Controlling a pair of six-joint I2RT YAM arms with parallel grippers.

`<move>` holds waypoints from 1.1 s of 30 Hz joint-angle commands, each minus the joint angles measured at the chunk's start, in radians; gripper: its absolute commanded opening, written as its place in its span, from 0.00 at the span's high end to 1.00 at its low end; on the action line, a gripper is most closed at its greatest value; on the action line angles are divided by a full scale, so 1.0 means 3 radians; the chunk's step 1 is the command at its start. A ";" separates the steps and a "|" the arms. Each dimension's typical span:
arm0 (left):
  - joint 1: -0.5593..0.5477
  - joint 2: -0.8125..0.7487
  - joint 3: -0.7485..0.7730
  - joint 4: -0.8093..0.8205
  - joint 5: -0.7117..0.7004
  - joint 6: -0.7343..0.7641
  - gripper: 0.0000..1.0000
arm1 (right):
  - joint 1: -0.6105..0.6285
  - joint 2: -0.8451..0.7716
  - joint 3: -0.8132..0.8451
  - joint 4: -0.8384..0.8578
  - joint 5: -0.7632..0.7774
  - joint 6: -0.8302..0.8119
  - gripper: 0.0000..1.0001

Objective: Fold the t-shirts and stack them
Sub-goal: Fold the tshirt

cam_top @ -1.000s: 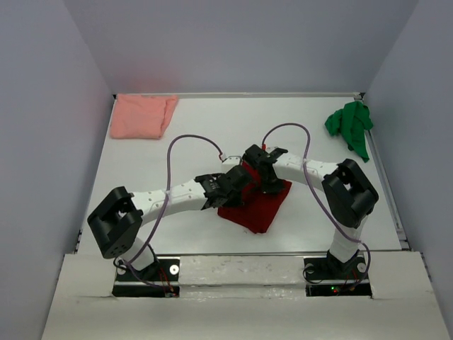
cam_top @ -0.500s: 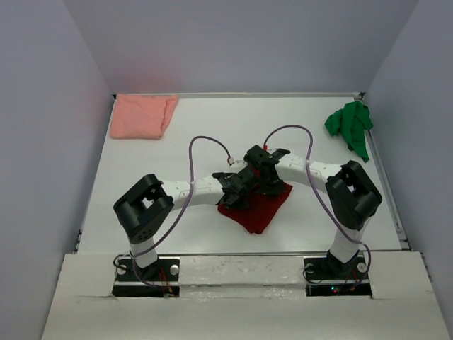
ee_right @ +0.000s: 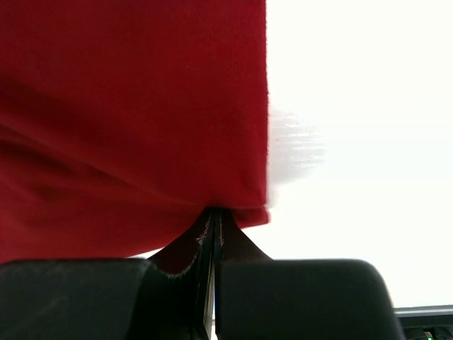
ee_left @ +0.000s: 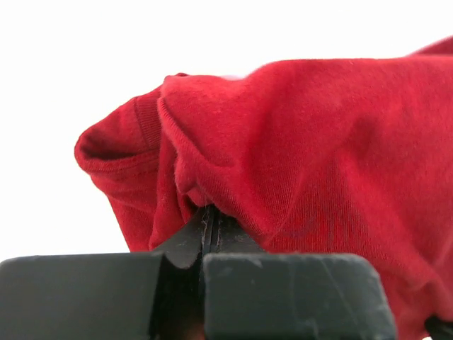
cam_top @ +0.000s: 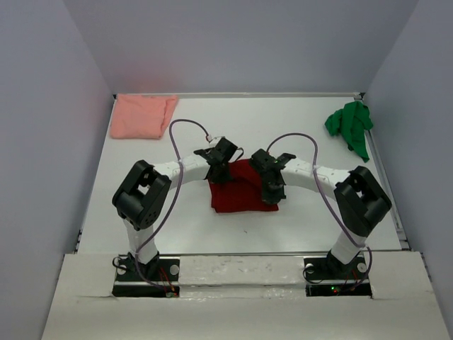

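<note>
My left claw point(cam_top: 216, 176) pinched tight on dark red t-shirt point(cam_top: 241, 197) mid-tabletop point(cam_top: 163, 227), my right claw point(cam_top: 272, 191) clamped on its right edge, pink t-shirt point(cam_top: 141, 116) far-left corner, green t-shirt point(cam_top: 350, 126) crumpled far-right.

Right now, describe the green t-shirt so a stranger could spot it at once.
On the white table, go to the far right corner. The green t-shirt lies there in a crumpled heap. It alone is bright green and bunched up; the pink t-shirt lies folded in the far left corner, the dark red t-shirt mid-table.
</note>
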 commanded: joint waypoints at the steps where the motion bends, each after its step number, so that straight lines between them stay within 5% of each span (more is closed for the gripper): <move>1: 0.0119 0.0222 0.0184 -0.0340 -0.0206 0.0329 1.00 | 0.0025 0.0188 0.0117 0.0045 -0.0041 -0.0038 1.00; 12: 0.0236 0.0284 0.0604 -0.0504 -0.0134 0.0467 1.00 | 0.0025 0.0643 0.0567 0.0117 -0.0189 -0.0212 1.00; 24: 0.0063 -0.0376 0.0292 -0.0775 -0.0716 0.0079 1.00 | 0.0101 0.0020 0.0557 -0.0262 0.0281 -0.0059 1.00; 33: -0.0024 -0.0765 0.0394 -0.1113 -0.1167 -0.0014 1.00 | 0.0204 -0.0297 0.1038 -0.0681 0.0599 -0.0216 1.00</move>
